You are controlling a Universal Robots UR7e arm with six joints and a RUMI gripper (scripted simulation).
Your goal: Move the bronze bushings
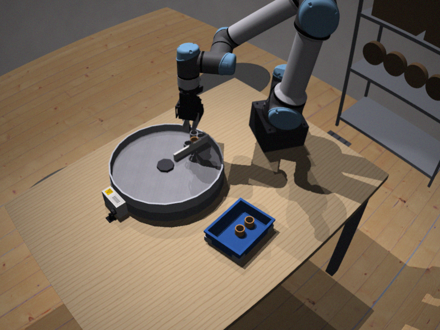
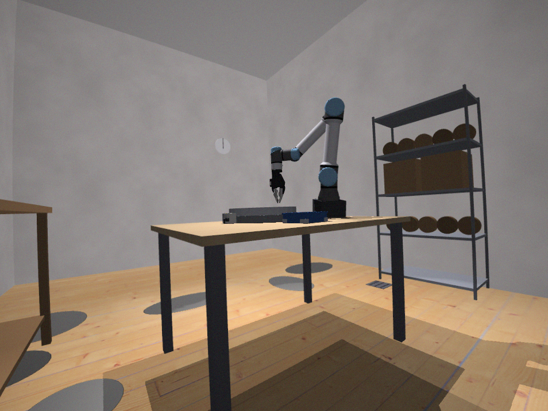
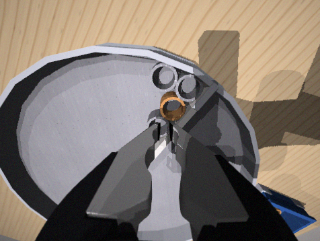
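The turntable (image 1: 142,184) (image 2: 261,210) (image 3: 84,101) holds one bronze bushing (image 1: 193,139) (image 3: 173,116), upright beside the pale bar. Two steel bushings stand on its rim side, one of them (image 3: 156,79) near the wall and the other (image 3: 181,88) close to the bar. A third steel bushing (image 1: 187,143) (image 3: 153,122) stands on the hub side, partly hidden by a fingertip in the wrist view. My gripper (image 1: 190,130) (image 2: 278,201) (image 3: 165,124) is shut and empty, above the turntable near this group. The blue crate (image 1: 227,237) (image 2: 305,217) (image 3: 289,217) holds two bronze bushings (image 1: 249,222) (image 1: 240,231).
The pale bar (image 1: 186,151) (image 3: 201,108) runs from near the dark hub (image 1: 165,165) to the turntable's raised rim. A white control box (image 1: 114,198) sits against the turntable's front left. The arm's black base (image 1: 278,136) stands behind the crate. A shelf rack (image 2: 424,194) stands farther back.
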